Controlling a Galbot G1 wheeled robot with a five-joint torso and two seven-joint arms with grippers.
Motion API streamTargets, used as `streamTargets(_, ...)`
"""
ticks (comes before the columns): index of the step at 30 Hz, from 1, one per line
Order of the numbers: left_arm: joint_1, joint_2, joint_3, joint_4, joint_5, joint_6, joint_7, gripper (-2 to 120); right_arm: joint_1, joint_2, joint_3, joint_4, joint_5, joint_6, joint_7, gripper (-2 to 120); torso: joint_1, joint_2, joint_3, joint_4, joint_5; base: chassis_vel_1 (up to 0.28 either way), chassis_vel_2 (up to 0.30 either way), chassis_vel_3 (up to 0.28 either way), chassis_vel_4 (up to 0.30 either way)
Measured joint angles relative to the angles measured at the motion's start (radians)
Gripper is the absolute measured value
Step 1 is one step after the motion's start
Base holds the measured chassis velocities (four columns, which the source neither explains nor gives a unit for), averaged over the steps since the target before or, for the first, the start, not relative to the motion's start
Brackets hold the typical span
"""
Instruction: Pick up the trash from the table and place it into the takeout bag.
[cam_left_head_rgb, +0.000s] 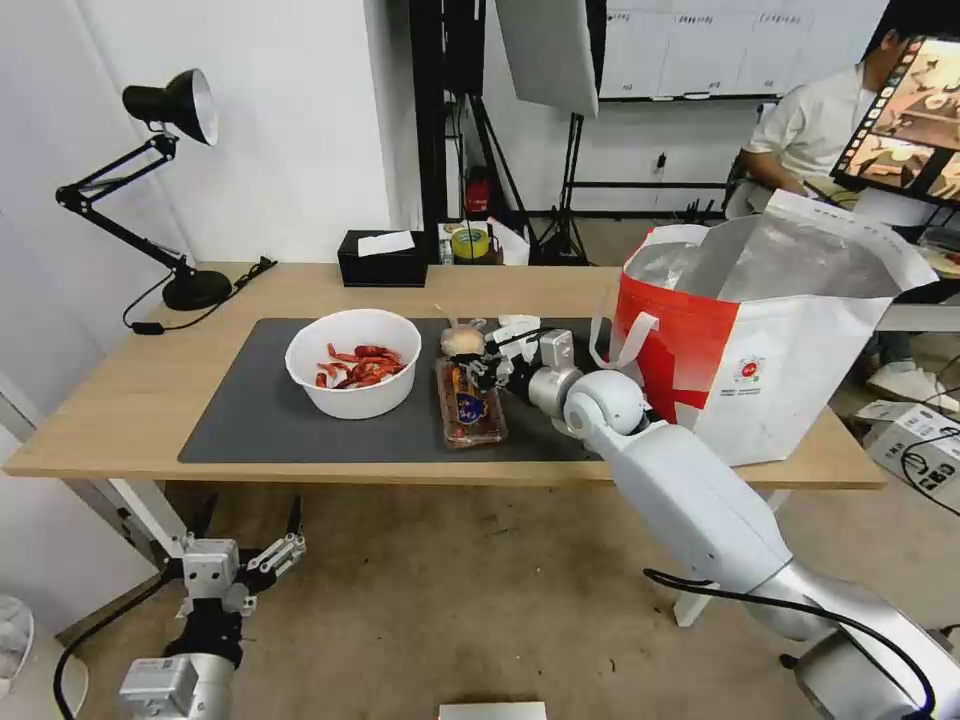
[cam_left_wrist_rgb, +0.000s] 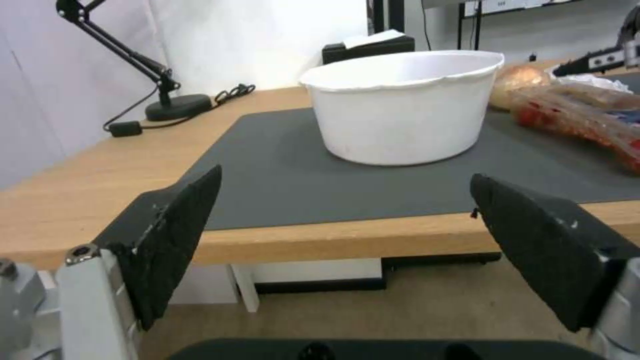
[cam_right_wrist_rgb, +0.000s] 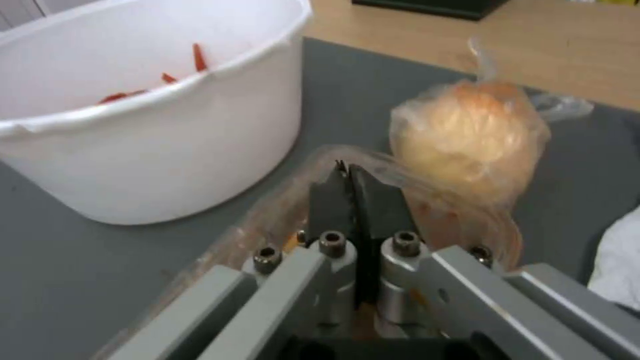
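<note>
- You are over the far part of the clear plastic tray (cam_left_head_rgb: 470, 405) with the right gripper (cam_left_head_rgb: 478, 368), shut on nothing; in the right wrist view its fingers (cam_right_wrist_rgb: 331, 197) are pressed together above the tray, with no hold on the thin rim.
- The tray is lying on the dark mat (cam_left_head_rgb: 260, 420), just right of the white bowl (cam_left_head_rgb: 352, 362), with the small beige-filled bag (cam_left_head_rgb: 463, 342) at its far end and the crumpled tissue (cam_left_head_rgb: 515, 327) nearby.
- Once you hold the tray, lift slowly and level; I judge the flimsy tray could flex, slip out or spill its red bits.
- Keep clear of the bowl and the beige bag as you are rising.
- The takeout bag (cam_left_head_rgb: 780, 330) is standing open at the right end of the bench (cam_left_head_rgb: 120, 400); carry high enough to pass over its near rim.
- Your left gripper (cam_left_head_rgb: 245, 560) is waiting low, near the bench's front left, fingers (cam_left_wrist_rgb: 177, 225) spread wide.
</note>
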Motion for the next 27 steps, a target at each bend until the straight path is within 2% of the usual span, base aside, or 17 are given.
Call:
streamTargets(9, -0.007, 0.007, 0.000, 0.001, -0.009, 0.000, 0.000, 100, 0.002, -0.002, -0.001, -0.007, 0.052, -0.051, 0.016, 0, 0.000, 0.000, 0.000, 0.0000, 0.0000, 0.000, 0.000, 0.000, 0.000)
streamTargets(22, -0.026, 0.030, 0.007, 0.006, -0.036, 0.005, 0.012, 100, 0.005, -0.009, -0.014, 0.000, 0.058, -0.103, 0.057, 0, 0.000, 0.000, 0.000, 0.0001, 0.0000, 0.000, 0.000, 0.000, 0.000)
streamTargets(26, -0.034, 0.050, 0.018, 0.000, -0.079, 0.010, 0.026, 100, 0.005, -0.012, -0.014, 0.002, 0.061, -0.105, 0.060, 0, 0.000, 0.000, 0.000, 0.0001, -0.0001, 0.000, 0.000, 0.000, 0.000)
streamTargets(27, -0.041, 0.071, 0.030, -0.009, -0.119, 0.021, 0.033, 100, 0.005, -0.014, -0.014, 0.005, 0.064, -0.105, 0.061, 0, 0.000, 0.000, 0.000, 0.0001, 0.0001, 0.000, 0.000, 0.000, 0.000)
